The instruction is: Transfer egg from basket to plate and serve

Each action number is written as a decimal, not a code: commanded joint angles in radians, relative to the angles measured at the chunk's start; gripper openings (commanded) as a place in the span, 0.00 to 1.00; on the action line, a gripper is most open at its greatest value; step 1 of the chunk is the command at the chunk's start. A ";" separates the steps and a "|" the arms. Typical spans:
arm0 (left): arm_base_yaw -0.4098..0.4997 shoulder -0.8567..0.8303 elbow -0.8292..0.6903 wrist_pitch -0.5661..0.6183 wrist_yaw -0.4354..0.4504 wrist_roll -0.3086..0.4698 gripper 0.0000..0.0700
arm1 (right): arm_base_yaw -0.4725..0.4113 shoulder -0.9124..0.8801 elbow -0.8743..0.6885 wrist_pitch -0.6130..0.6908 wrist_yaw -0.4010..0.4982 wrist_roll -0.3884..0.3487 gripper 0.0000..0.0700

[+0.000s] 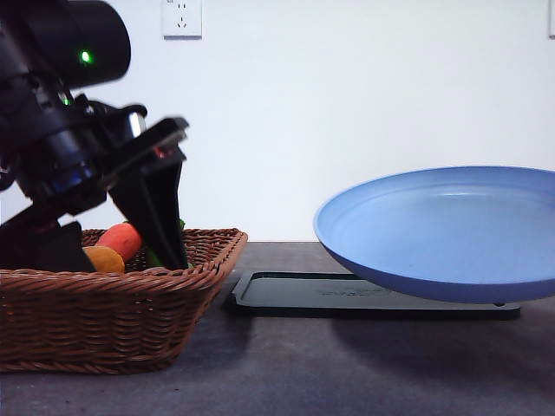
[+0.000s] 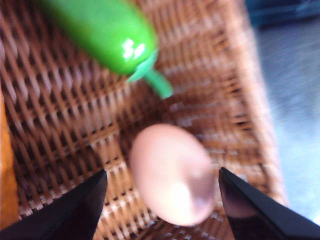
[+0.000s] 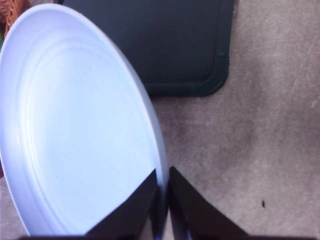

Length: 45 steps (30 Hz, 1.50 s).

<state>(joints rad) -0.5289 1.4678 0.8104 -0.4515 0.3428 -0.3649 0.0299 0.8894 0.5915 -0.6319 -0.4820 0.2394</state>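
Note:
The pinkish-brown egg [image 2: 172,172] lies on the woven floor of the brown wicker basket [image 1: 113,312] at the table's left. My left gripper [image 2: 162,172] reaches down into the basket [image 2: 60,130] and stands open. One dark finger is on each side of the egg, with a gap on both sides. In the front view the left gripper [image 1: 165,247] dips behind the basket's rim. The light-blue plate [image 1: 442,230] hangs tilted above the table at the right. My right gripper [image 3: 161,200] is shut on the plate's [image 3: 75,125] rim.
A green pepper [image 2: 100,30] lies in the basket beyond the egg. A red-orange vegetable [image 1: 121,240] and a yellow-orange one [image 1: 104,258] sit there too. A flat black tray [image 1: 347,295] lies on the grey table under the plate.

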 commanded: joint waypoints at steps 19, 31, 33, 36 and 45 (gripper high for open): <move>-0.016 0.022 0.018 0.025 -0.006 0.025 0.41 | -0.002 0.002 0.011 0.004 -0.007 -0.005 0.00; -0.014 0.022 0.099 -0.081 -0.005 0.068 0.31 | -0.002 0.003 0.011 0.000 -0.008 -0.005 0.00; -0.015 0.022 0.143 -0.134 -0.005 0.090 0.31 | -0.002 0.003 0.011 0.001 -0.007 -0.005 0.00; -0.015 0.022 0.224 -0.223 0.002 0.119 0.31 | -0.001 0.003 0.011 -0.003 -0.009 -0.004 0.00; -0.063 0.022 0.474 -0.304 0.189 0.143 0.31 | 0.024 0.029 0.011 -0.045 -0.097 0.024 0.00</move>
<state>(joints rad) -0.5716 1.4742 1.2605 -0.7643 0.5192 -0.2419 0.0475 0.9065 0.5915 -0.6818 -0.5548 0.2470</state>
